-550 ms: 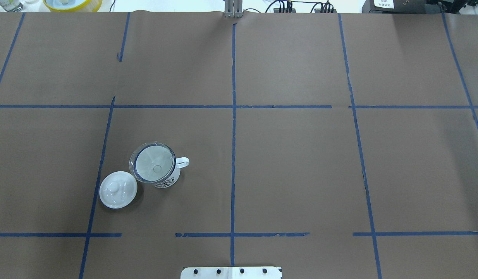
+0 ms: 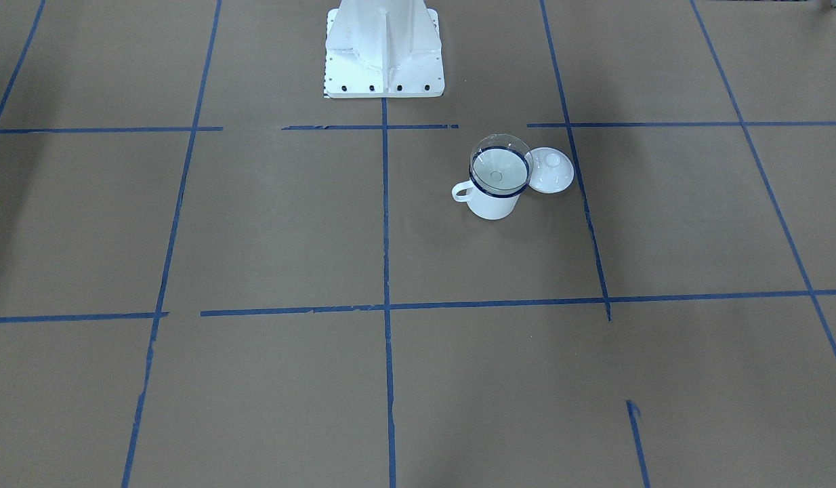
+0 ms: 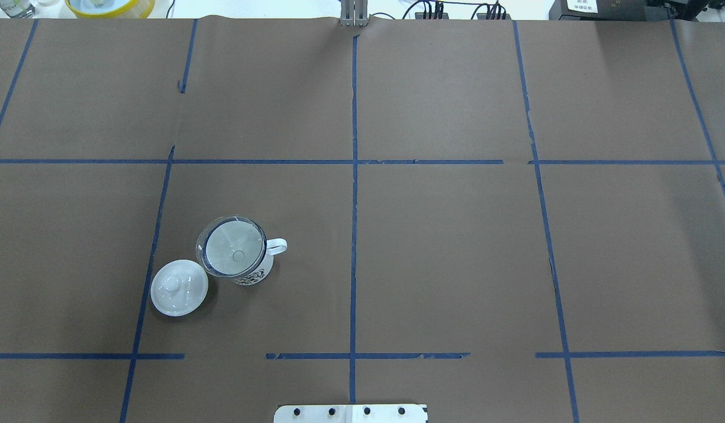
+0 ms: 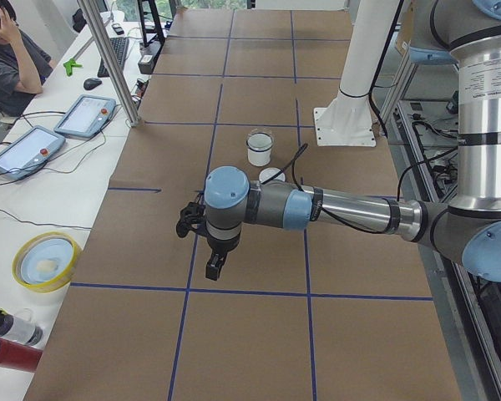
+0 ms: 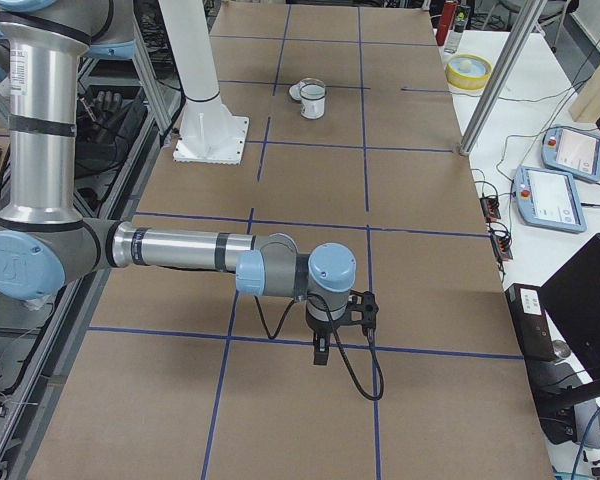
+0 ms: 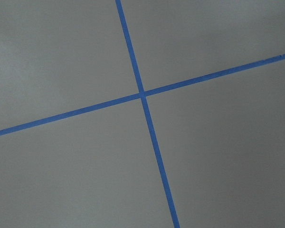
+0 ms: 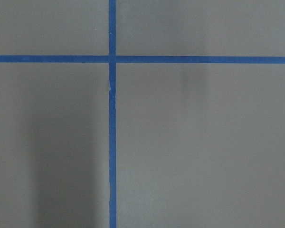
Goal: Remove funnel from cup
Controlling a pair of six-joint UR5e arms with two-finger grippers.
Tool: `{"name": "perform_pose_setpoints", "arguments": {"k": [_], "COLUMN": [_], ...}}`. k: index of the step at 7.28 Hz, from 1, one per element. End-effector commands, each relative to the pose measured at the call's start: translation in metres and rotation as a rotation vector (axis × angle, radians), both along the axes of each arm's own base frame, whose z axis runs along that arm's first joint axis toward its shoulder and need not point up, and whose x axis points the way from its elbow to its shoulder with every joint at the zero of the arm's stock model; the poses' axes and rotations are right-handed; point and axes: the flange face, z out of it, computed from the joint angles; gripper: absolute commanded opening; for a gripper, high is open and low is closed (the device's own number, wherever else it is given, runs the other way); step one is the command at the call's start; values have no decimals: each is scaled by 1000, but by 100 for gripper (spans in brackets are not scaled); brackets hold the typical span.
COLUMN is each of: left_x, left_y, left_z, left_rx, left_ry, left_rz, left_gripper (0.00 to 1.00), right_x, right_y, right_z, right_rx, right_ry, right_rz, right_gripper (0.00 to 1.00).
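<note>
- Front view: funnel (image 2: pixel 498 168) sits in the cup (image 2: pixel 491 203), spout down inside, clear rim standing above the blue lip. Cup handle at 9 o'clock. White lid (image 2: pixel 552 172) at abt 2 o'clock of the cup, touching or just beside it, can't tell which. Both on the tabletop (image 2: pixel 255 230), at abt 4 o'clock of the robot base (image 2: pixel 383 54). No arm in this view.
- Overhead: funnel (image 3: pixel 233 254) in cup (image 3: pixel 255 276), handle at 3 o'clock, lid (image 3: pixel 179 288) at 8 o'clock. No arm in here either. Judgement: the step in hand is the approach, and no grasp has begun.
- Ext. left: left fingers (image 4: pixel 212 267) hang point-down over bare tabletop, well apart from the cup. The cup is at abt 1 o'clock of them, farther along the table. Released or clenched: can't tell from here.
- Ext. right: right fingers (image 5: pixel 320 352) also hang over bare tabletop. The cup (image 5: pixel 313 102) is at 12 o'clock, at the far end, much farther off than from the left arm. State: can't tell.
- L wrist cam: only a tape cross (image 6: pixel 142 93) on brown paper. No funnel, no fingers in view.
- R wrist cam: another tape cross (image 7: pixel 112 59). Nothing else.
- Next move, as a judgement: the left arm is nearer, so it should travel over the cup, come down w/ fingers apart astride the funnel rim, pinch the thin rim and lift straight up so the spout clears w/o tipping the cup. The cup is light and the lid is close by at the side, so approach from the handle-free side w/ care.
</note>
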Motion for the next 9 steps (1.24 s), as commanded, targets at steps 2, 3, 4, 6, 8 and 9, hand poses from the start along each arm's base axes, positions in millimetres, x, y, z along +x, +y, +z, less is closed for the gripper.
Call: {"name": "perform_pose_setpoints", "arguments": {"k": [2, 3, 4, 6, 8, 9], "left_x": [-3, -2, 6, 161, 310, 366], "left_y": [-64, -59, -60, -77, -82, -62], "left_z": [-87, -78, -95, -155, -253, -298], "left_rx": [218, 215, 242, 20, -140, -221], "left_ry": [17, 49, 102, 244, 271, 328], "left_rz": [-52, -73, -56, -36, -183, -209], "left_gripper": [100, 100, 100, 100, 100, 100], "right_x": [0, 0, 0, 0, 0, 0], "right_y": [0, 0, 0, 0, 0, 0], "right_z": [0, 0, 0, 0, 0, 0], "right_rx": [-1, 1, 1, -1, 1, 1], "right_ry": [0, 0, 0, 0, 0, 0], "right_rz": [0, 0, 0, 0, 0, 0], "right_gripper": [100, 100, 100, 100, 100, 100]}}
